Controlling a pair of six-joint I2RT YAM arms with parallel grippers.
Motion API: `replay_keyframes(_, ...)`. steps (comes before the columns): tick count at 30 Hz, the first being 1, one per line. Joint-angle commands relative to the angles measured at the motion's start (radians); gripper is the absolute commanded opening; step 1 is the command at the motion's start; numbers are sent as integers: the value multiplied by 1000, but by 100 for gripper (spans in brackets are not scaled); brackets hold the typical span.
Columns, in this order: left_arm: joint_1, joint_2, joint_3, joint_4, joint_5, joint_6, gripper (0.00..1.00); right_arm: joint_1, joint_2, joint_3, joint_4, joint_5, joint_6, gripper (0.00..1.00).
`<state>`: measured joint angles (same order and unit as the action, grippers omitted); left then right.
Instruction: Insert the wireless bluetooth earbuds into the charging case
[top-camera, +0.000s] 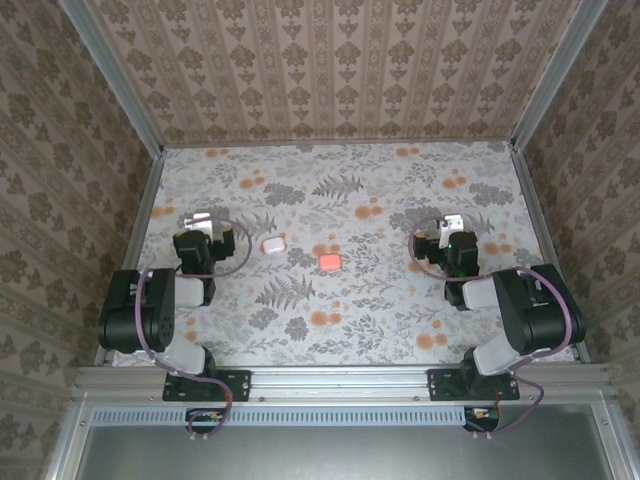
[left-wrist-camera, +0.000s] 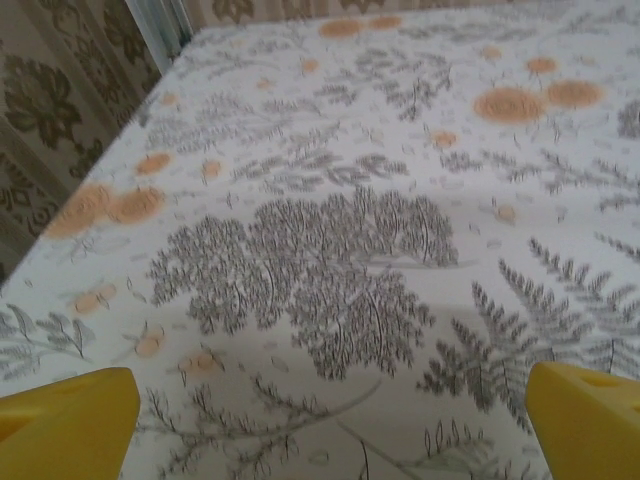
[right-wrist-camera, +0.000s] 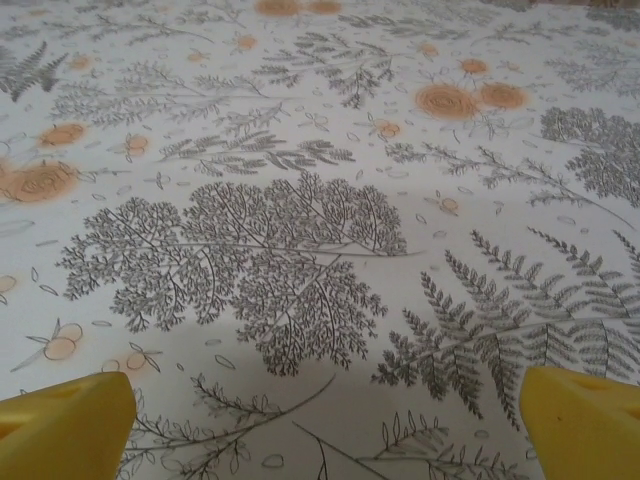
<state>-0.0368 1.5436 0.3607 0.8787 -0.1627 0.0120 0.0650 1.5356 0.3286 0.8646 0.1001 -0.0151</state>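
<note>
Left claw (top-camera: 200, 222): jaws wide apart, holding nothing. Its yellow fingertips (left-wrist-camera: 70, 420) frame only bare patterned table (top-camera: 350, 330) in the left wrist view.
Right claw (top-camera: 449, 226): jaws also spread wide and empty, with nothing between the yellow fingertips (right-wrist-camera: 65, 425) but leaf print.
Claw positions: each sits out toward its own side of the table, well apart from both cases and touching neither.
White case (top-camera: 272, 243): lies flat on the table between the arms, nearer the left claw.
Pinkish-red case (top-camera: 328, 261): lies near the table's middle, just right of the white case and apart from it.
Case lids: both look shut from above, but they are too small to be sure.
Earbuds: too small to make out from the top view — cannot tell whether they are loose or seated.
Progress: unclear. No claw is carrying anything, so this is probably either the very start or the end — the pictures don't settle which.
Left to do: if the earbuds are out, pick each up, seat it and close the lid.
</note>
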Motion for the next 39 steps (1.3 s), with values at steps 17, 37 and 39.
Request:
replay_keyframes(17,-8,-8,24,11,-29,7,100,-68,-3,78,-7,-100,51,100)
replay_keyframes(37,-2,-6,32,0,0,10,100,-68,-5,78,-7,-100,50,100)
replay_keyframes(39,1,-8,31,0,8,9,100,-68,-4,78,-7,-100,51,100)
